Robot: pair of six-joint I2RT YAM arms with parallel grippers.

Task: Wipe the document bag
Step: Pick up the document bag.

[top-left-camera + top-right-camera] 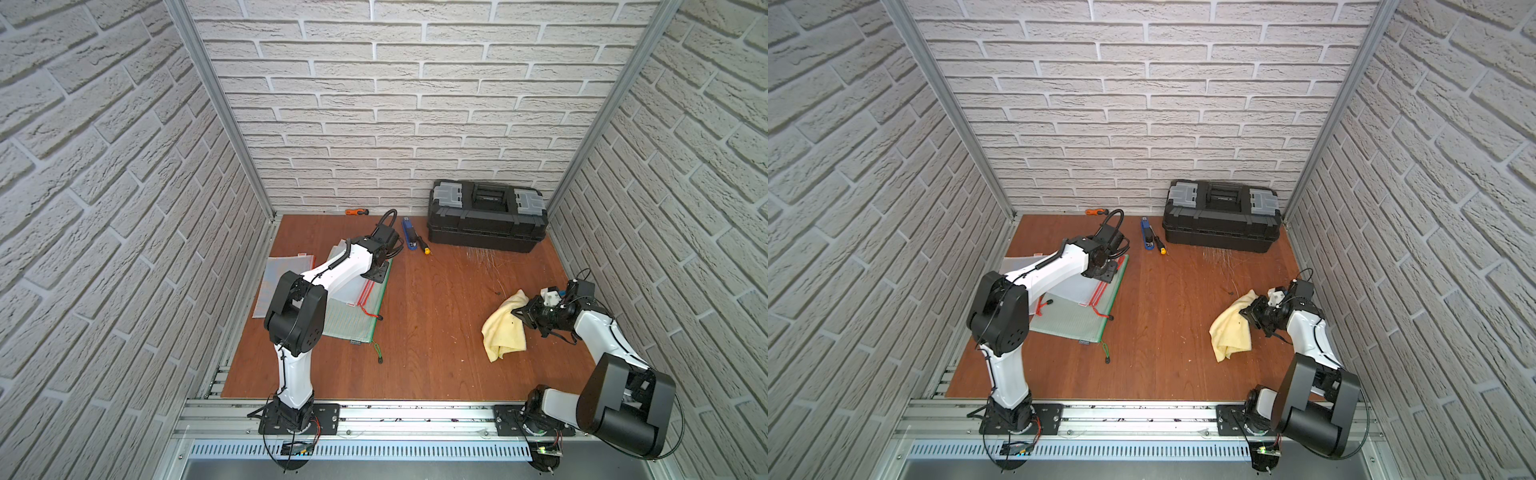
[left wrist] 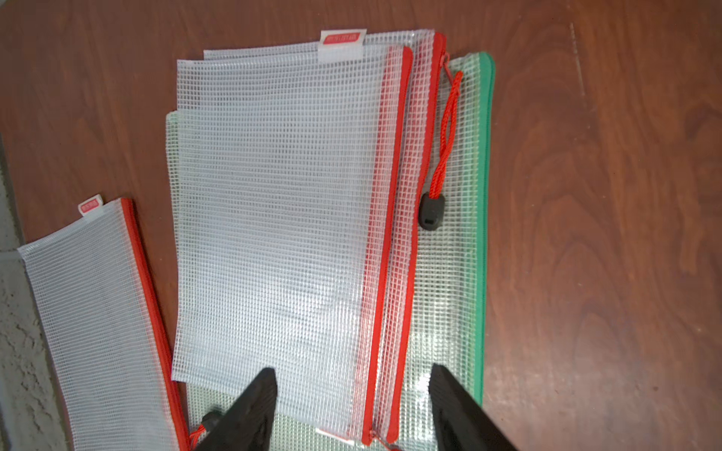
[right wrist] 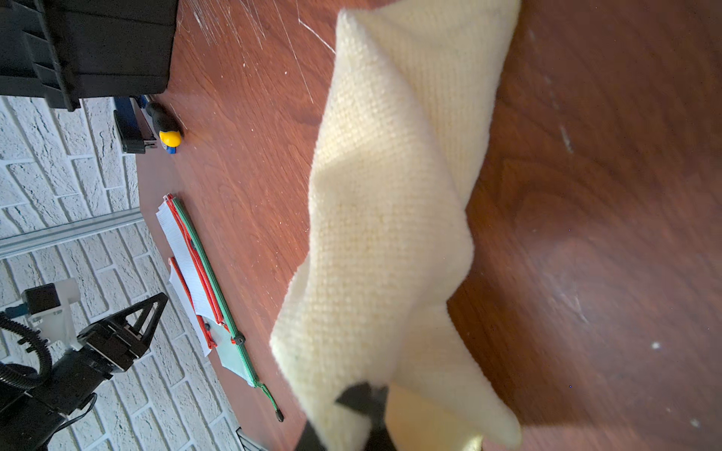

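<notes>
Three stacked document bags point(image 2: 273, 195) under spread left tool point(image 2: 351, 369), right tool point(image 3: 361, 394) pinching cloth point(image 3: 390, 195), toolbox point(image 1: 486, 220) at rear

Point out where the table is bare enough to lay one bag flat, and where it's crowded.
Widest bare patch: the middle of the table, between the green-edged bag and the yellow cloth. The front strip toward the rail is bare too. Crowded: the left, where red-zip bags are stacked, and the back, by the stapler, screwdriver and toolbox.

The red-zipped mesh document bag point(image 2: 281, 195) lies flat beneath the left end effector point(image 2: 352, 369). A yellow cloth point(image 3: 390, 195) droops from the right end effector point(image 3: 363, 394).
</notes>
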